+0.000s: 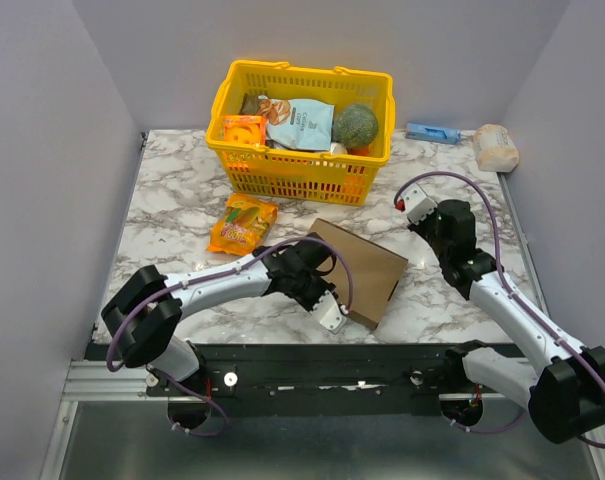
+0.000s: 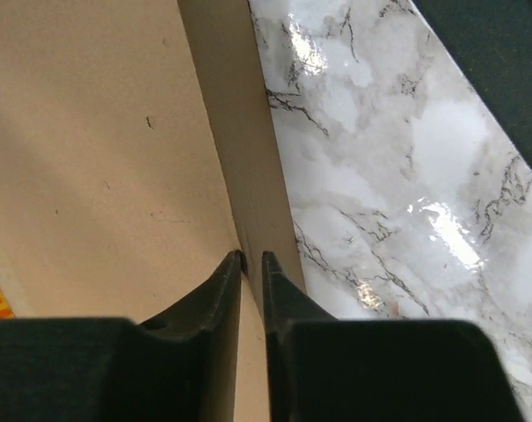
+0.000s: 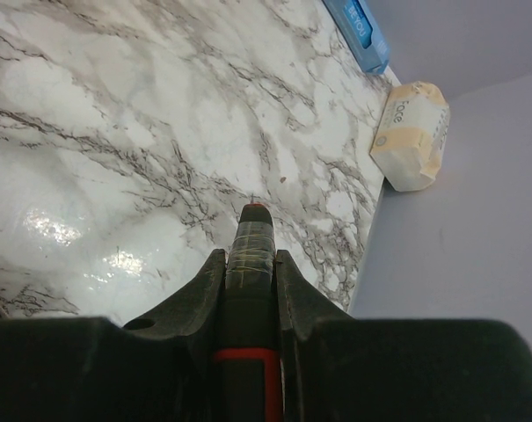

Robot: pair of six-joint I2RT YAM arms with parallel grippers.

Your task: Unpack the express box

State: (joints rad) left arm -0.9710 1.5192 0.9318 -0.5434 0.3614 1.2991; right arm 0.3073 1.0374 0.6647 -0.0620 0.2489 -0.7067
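The express box (image 1: 367,265) is plain brown cardboard, flat, lid shut, lying askew on the marble table (image 1: 172,190) at lower centre of the top view, just below the yellow basket (image 1: 292,172). The left wrist view shows its pale top and a darker side wall. The left arm stretches from lower left across to the box's near edge. The left gripper (image 2: 251,257) stands at the seam between top and side, its fingers a thin slit apart; whether they pinch cardboard I cannot tell. The right arm rises from lower right, well apart from the box. The right gripper (image 3: 250,255) is clenched on a black tool (image 3: 252,230) with a taped tip.
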